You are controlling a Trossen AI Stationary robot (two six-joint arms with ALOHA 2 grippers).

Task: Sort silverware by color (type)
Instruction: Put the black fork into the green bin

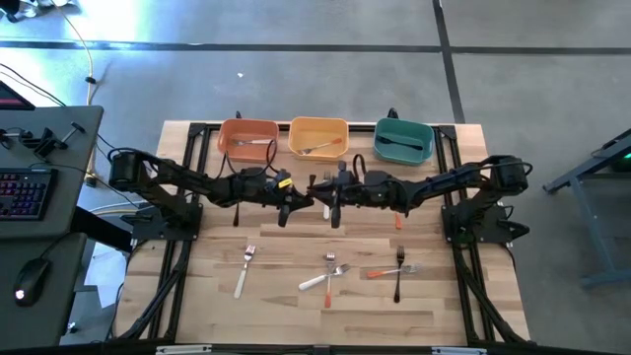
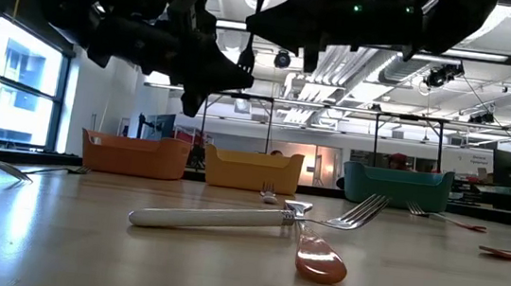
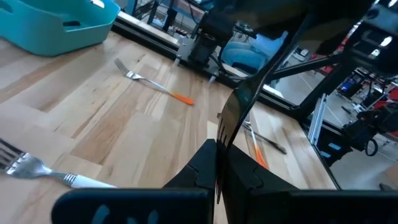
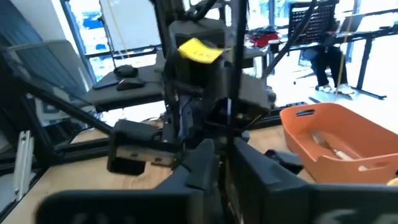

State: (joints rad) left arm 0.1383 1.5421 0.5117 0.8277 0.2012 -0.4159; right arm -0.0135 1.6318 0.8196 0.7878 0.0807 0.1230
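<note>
Both arms reach in over the middle of the table [image 1: 197, 296] and meet there, well above the wood. The left gripper [image 1: 292, 205] has its jaws closed on a black fork [image 3: 261, 74], which rises out from between its fingers [image 3: 199, 168]. In the low view this fork [image 2: 258, 10] hangs upright between the two arms. The right gripper [image 1: 333, 203] faces the left one, just beside it, and its jaws look drawn in on the same fork, with only a thin gap between its fingers [image 4: 199, 165]. Along the far edge stand three bins: orange bin [image 1: 246, 138], yellow bin [image 1: 317, 134] and teal bin [image 1: 404, 140], each with a fork or so lying inside. More silverware lies on the near half of the table. A white fork [image 1: 245, 268] is alone on the left. A crossed pair [image 1: 323, 279] in the middle is made up of one white fork and one orange. On the right a second black fork [image 1: 398, 281] lies across an orange-handled one. One orange fork [image 1: 398, 222] lies under the right arm, nearer the teal bin.
</note>
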